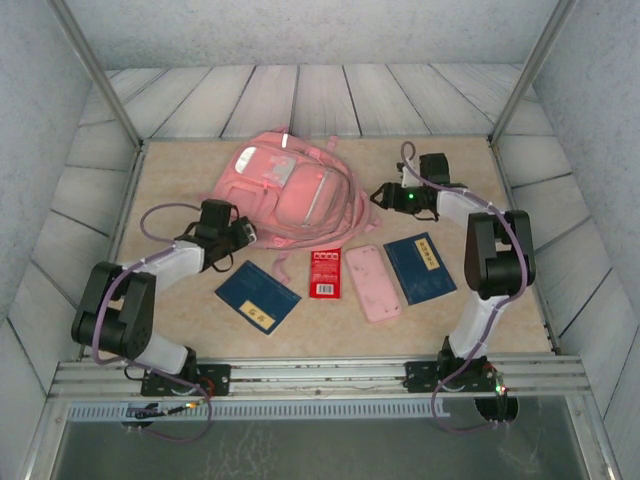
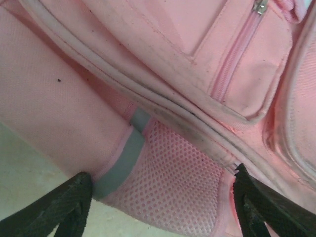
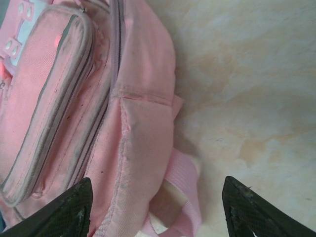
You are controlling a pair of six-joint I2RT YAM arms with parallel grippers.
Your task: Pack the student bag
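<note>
Both spread wide: left hand (image 2: 163, 175), right hand (image 3: 157, 181), straddling soft pink fabric student bag (image 1: 295, 195)

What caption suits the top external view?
Left gripper and right gripper flank the pink backpack; two blue books, red packet, pink pencil case nearby.

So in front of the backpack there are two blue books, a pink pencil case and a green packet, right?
No, the packet is red, not green; the top external view shows it. The two blue books and pink pencil case do lie in front of the backpack.
</note>
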